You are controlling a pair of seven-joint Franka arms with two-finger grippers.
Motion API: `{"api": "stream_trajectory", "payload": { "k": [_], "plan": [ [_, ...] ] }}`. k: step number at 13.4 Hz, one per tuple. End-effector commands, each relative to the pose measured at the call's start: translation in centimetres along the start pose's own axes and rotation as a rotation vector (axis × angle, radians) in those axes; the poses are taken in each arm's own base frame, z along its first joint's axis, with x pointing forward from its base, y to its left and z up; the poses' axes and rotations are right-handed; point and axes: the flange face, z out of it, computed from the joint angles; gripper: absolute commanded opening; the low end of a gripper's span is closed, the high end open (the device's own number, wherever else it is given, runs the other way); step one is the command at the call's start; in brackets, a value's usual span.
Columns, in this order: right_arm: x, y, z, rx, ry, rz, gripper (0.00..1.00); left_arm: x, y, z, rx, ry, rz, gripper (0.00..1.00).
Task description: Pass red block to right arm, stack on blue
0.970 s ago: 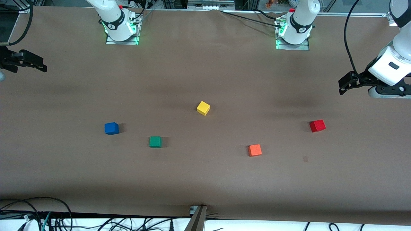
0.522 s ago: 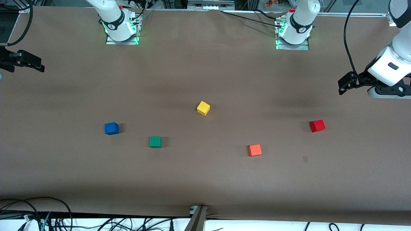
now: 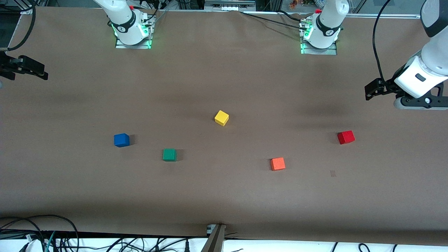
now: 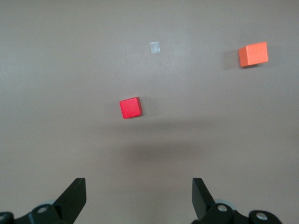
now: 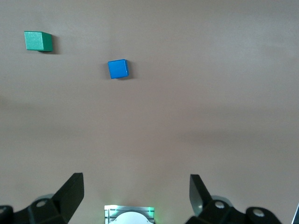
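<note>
Five cubes lie on the table (image 3: 224, 196), none yet handled. Locate the red block (image 3: 346, 137) toward the left arm's end, well apart from the blue block (image 3: 121, 140) toward the right arm's end. Do not confuse it with the orange cube (image 3: 278, 163), which lies nearer the front camera. Your left gripper (image 3: 371, 90) hangs above the table short of the red block, jaws fully spread and empty. Bring it directly over the block, align the fingers (image 4: 74, 198) square to two parallel faces, then descend. Grip low enough to leave the upper part exposed for the handover. Your right gripper (image 3: 31, 68) waits at its own table end, jaws wide and empty.
</note>
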Motion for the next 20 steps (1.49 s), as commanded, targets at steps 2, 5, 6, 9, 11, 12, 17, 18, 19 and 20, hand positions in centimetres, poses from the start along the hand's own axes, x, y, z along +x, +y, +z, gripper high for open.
{"api": "stream_trajectory", "payload": {
  "k": [2, 5, 6, 9, 11, 12, 17, 18, 19, 20],
  "plan": [
    [0.1, 0.2, -0.5, -0.012, 0.008, -0.001, 1.0, 1.5, -0.7, 3.7, 0.026, -0.09, -0.018, 1.0],
    [0.0, 0.2, -0.6, -0.012, 0.008, -0.001, 1.0, 3.4, -1.9, 7.7, 0.027, -0.124, -0.04, 1.0],
    [0.0, 0.2, -0.6, -0.012, 0.008, -0.001, 1.0, 3.9, -2.8, 9.0, 0.024, -0.13, -0.053, 1.0],
    [0.0, 0.2, -0.6, -0.012, 0.006, 0.001, 1.0, 5.0, -5.2, 14.4, 0.006, -0.156, -0.092, 1.0],
    [0.0, 0.2, -0.6, -0.011, 0.006, 0.001, 1.0, 4.5, -5.2, 18.1, 0.004, -0.134, -0.091, 1.0],
    [0.0, 0.2, -0.6, -0.011, 0.006, 0.001, 1.0, 4.0, -5.4, 20.2, 0.001, -0.113, -0.095, 1.0],
    [0.0, 0.2, -0.6, -0.009, 0.005, 0.0, 1.0, 4.0, -5.7, 28.9, 0.002, 0.036, -0.083, 1.0],
    [0.0, 0.2, -0.6, -0.009, 0.007, 0.0, 1.0, 4.3, -5.4, 30.0, 0.001, 0.044, -0.078, 1.0],
    [0.0, 0.2, -0.6, -0.008, 0.008, 0.0, 1.0, 4.5, -5.4, 30.5, 0.002, 0.051, -0.076, 1.0],
    [0.1, 0.2, -0.6, -0.008, 0.008, -0.002, 1.0, 4.4, -5.5, 30.9, 0.007, 0.046, -0.063, 1.0]
  ]
}}
